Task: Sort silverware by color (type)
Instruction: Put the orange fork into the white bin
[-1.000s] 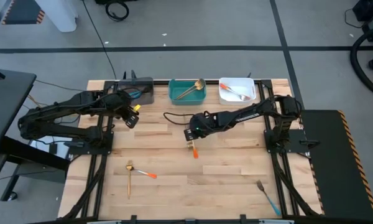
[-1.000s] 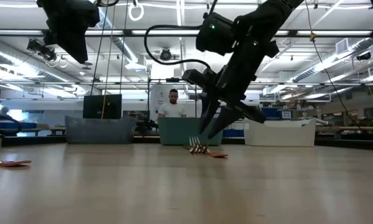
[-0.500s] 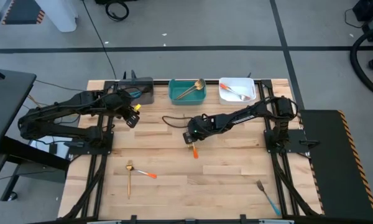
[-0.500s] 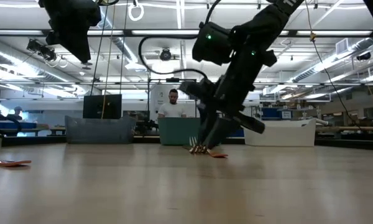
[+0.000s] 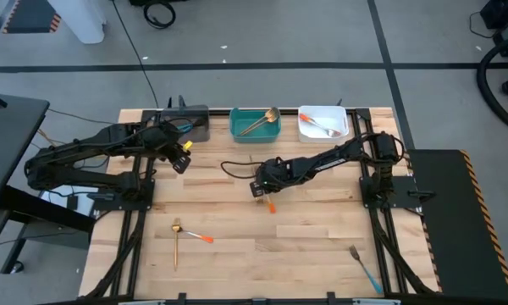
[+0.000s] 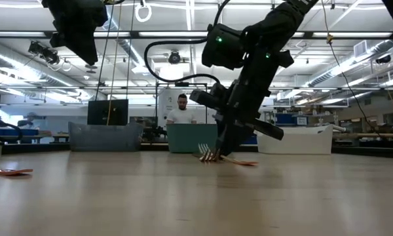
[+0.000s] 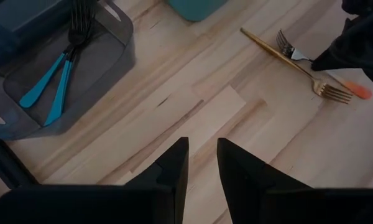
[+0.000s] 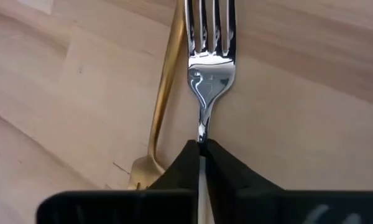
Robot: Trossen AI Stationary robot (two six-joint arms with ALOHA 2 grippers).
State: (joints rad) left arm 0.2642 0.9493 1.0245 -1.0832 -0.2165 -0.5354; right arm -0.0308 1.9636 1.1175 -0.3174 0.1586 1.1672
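An orange-handled fork with a silver head (image 8: 209, 65) lies mid-table, crossing a gold fork (image 8: 165, 81). My right gripper (image 5: 259, 190) is low over them and shut on the orange-handled fork. Its orange handle (image 5: 271, 207) sticks out toward the near edge. My left gripper (image 7: 202, 163) is open and hovers near the grey bin (image 5: 189, 125), which holds blue-handled forks (image 7: 53, 84). The left wrist view also shows the crossing forks (image 7: 298, 65). My right gripper pinches the orange-handled fork between its two fingers at the slim silver neck (image 8: 202, 132), just behind the head. The fingers come from above, slanting down. The fork stays on the table, its handle end (image 6: 245, 162) resting on the wood.
The teal bin (image 5: 255, 124) holds gold utensils and the white bin (image 5: 323, 122) an orange-handled piece, both at the far edge. A gold fork (image 5: 176, 246) and an orange-handled utensil (image 5: 199, 237) lie near left. A blue-handled fork (image 5: 364, 267) lies near right.
My right gripper has come down onto the crossing forks and its spread fingers have shut on the orange-handled fork. The fork's orange handle has swung a little toward the table's right while the head stayed by the gold fork.
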